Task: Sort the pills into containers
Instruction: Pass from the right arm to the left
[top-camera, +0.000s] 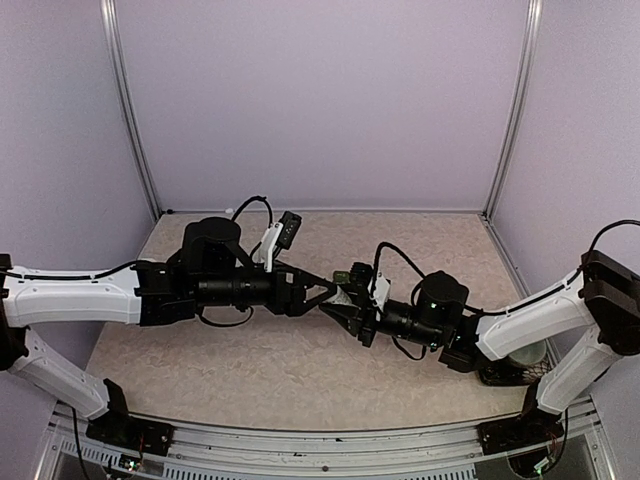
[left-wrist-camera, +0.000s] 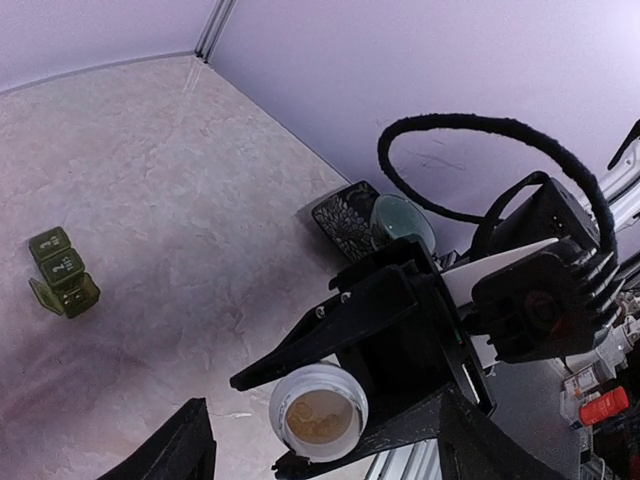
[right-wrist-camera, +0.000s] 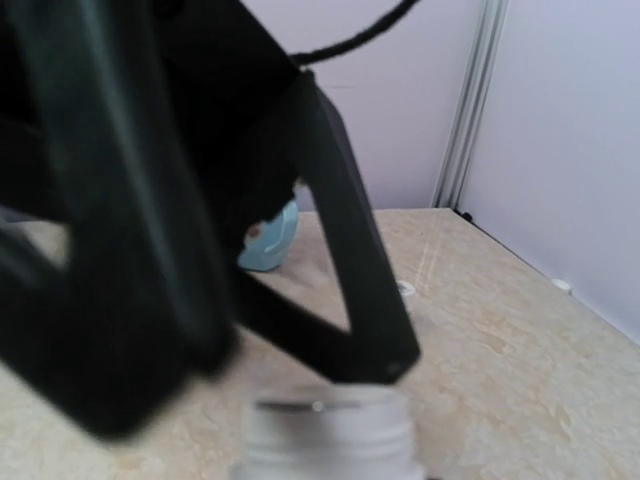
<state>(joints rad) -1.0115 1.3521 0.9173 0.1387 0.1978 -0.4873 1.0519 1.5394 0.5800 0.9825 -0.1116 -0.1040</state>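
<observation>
Left wrist view: one white open-topped bottle (left-wrist-camera: 300, 378), tan pills (left-wrist-camera: 318, 418) inside, clamped in right gripper (left-wrist-camera: 268, 424). Left gripper (top-camera: 332, 291) jaws spread wide either side of bottle, not touching it. One dark green pill box (left-wrist-camera: 62, 272), three joined cells, lies on table (top-camera: 250, 370) well left of bottle. Lids read "3" and "2", third unreadable. One pale green bowl (left-wrist-camera: 402, 222) and one dark patterned item (left-wrist-camera: 345, 215) beyond bottle, by wall. One light blue mug (right-wrist-camera: 270, 240) behind bottle in right wrist view. Beige marbled top, lilac walls (top-camera: 320, 100), metal corner posts (top-camera: 512, 110).
</observation>
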